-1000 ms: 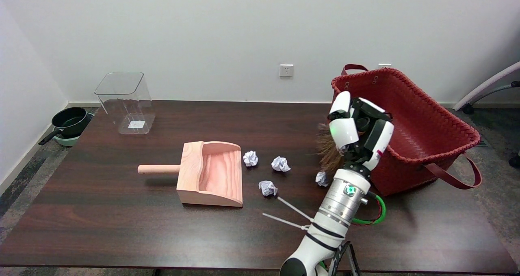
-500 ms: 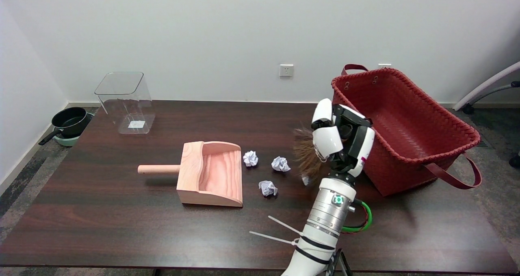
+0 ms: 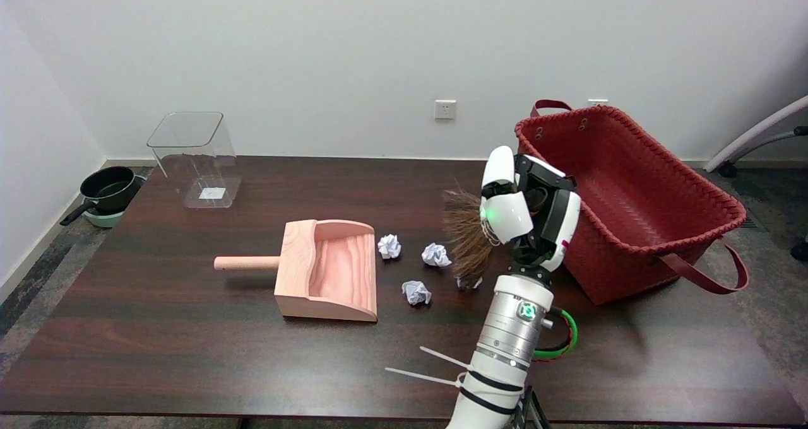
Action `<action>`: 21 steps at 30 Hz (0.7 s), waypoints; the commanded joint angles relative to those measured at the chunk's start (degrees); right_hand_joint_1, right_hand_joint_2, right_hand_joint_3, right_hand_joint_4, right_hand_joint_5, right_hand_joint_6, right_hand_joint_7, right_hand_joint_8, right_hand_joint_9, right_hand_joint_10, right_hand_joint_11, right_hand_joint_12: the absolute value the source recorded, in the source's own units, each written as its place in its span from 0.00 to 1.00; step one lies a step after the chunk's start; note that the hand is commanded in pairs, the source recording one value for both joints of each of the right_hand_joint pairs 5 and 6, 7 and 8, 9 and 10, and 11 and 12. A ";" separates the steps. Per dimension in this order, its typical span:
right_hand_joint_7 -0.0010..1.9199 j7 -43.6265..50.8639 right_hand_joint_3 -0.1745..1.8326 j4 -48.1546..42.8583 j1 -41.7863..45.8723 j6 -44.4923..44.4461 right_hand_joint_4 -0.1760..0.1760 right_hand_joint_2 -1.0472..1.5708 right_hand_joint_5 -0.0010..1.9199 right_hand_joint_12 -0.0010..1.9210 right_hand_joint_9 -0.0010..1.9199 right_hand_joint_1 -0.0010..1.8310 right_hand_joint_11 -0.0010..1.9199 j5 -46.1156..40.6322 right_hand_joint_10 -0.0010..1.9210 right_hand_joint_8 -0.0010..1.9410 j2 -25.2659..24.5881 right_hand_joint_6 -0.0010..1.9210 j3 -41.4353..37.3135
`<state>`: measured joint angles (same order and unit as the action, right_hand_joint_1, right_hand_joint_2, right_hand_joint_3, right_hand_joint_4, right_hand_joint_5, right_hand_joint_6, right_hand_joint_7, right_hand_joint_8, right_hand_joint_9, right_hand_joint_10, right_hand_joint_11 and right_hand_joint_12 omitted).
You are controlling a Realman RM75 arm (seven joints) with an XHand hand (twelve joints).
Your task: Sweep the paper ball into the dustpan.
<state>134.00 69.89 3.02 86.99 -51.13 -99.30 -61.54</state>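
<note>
I am holding a small brown bristle brush (image 3: 465,236) in my right black-and-white hand (image 3: 529,208), fingers wrapped around its hidden handle, with the bristles fanning out to the hand's left and pointing down at the dark wooden bench (image 3: 189,353). Just under the bristle tips, a crumpled white paper ball (image 3: 468,283) is lying, partly hidden by them. Further left of the hand I am seeing three more crumpled paper balls: one (image 3: 436,255) just beside the bristles, one (image 3: 416,292) lower and nearer me, and one (image 3: 389,246) sitting close to the mouth of the pale wooden dustpan (image 3: 328,270). The dustpan is lying well left of the hand, its round handle pointing away from it. A red woven basket (image 3: 631,195) is standing immediately right of the hand. A clear plastic bin (image 3: 196,159) is standing far to the left at the back.
</note>
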 commanded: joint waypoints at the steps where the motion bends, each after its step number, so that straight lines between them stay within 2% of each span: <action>1: 1.00 -0.19 0.95 7.98 5.55 -4.31 0.50 1.00 1.00 1.00 1.00 0.55 1.00 -0.85 1.00 0.99 1.85 1.00 2.37; 11: 1.00 -0.27 0.91 13.45 7.15 -11.67 0.50 1.00 1.00 1.00 1.00 0.54 1.00 -1.97 1.00 0.99 3.42 1.00 3.06; 15: 1.00 -0.27 0.88 16.63 9.98 -18.12 0.50 1.00 1.00 1.00 1.00 0.55 1.00 -2.12 1.00 0.99 5.88 1.00 2.52; 21: 1.00 -0.27 0.84 22.22 14.05 -19.85 0.50 1.00 1.00 1.00 1.00 0.55 1.00 -3.01 1.00 0.99 9.59 1.00 2.21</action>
<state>133.83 80.53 9.10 77.40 -52.53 -96.25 -59.32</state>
